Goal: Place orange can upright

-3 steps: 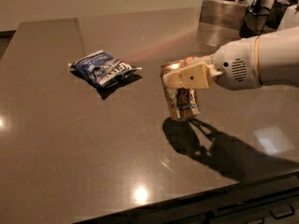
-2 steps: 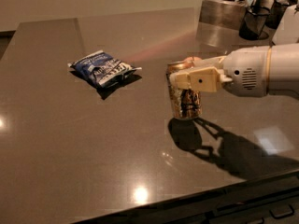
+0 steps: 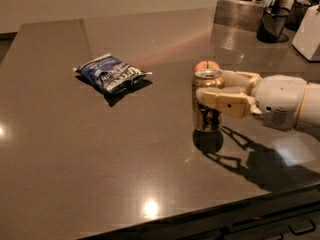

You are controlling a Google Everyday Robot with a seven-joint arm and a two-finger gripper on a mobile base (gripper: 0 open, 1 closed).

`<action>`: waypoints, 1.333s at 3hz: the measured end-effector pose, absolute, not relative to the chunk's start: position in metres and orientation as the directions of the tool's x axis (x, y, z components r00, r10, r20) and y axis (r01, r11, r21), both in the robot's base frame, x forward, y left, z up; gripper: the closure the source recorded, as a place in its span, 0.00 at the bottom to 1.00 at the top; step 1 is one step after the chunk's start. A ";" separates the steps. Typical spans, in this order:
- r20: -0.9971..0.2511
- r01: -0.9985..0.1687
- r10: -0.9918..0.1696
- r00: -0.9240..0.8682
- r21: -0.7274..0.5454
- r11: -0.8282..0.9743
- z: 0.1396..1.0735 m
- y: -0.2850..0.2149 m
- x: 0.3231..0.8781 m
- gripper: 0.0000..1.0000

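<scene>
The orange can [image 3: 207, 115] is held upright above the dark table top [image 3: 100, 149], its silver top facing up. My gripper [image 3: 210, 86] reaches in from the right, with one cream finger [image 3: 225, 103] across the can's front and the other finger [image 3: 240, 76] behind it, shut on the can at mid height. The can's base hangs above the table over its own shadow. A round red-orange apple [image 3: 206, 65] sits just behind the can, mostly hidden by it.
A blue chip bag [image 3: 111, 73] lies on the table to the left. At the back right stand a metal container [image 3: 239, 11], a black mesh cup [image 3: 274, 24] and a white appliance [image 3: 307, 31]. The table's front edge [image 3: 200, 219] is close.
The gripper and can have shifted slightly right and lowered; the can is now upright with its base still above the table, and the apple behind it shows.
</scene>
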State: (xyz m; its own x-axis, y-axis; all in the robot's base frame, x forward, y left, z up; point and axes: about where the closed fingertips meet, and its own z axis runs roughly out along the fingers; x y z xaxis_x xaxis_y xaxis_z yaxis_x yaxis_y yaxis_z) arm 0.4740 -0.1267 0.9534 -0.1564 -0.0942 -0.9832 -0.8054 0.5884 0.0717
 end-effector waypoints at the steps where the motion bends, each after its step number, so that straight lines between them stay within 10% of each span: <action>1: -0.993 -0.796 -0.095 -0.074 0.001 0.605 0.945 -0.133 0.469 1.00; 2: -0.996 -0.795 -0.083 -0.032 -0.025 0.606 0.934 -0.138 0.466 1.00; 4: -0.998 -0.747 0.007 0.069 -0.046 0.663 0.918 -0.150 0.460 0.64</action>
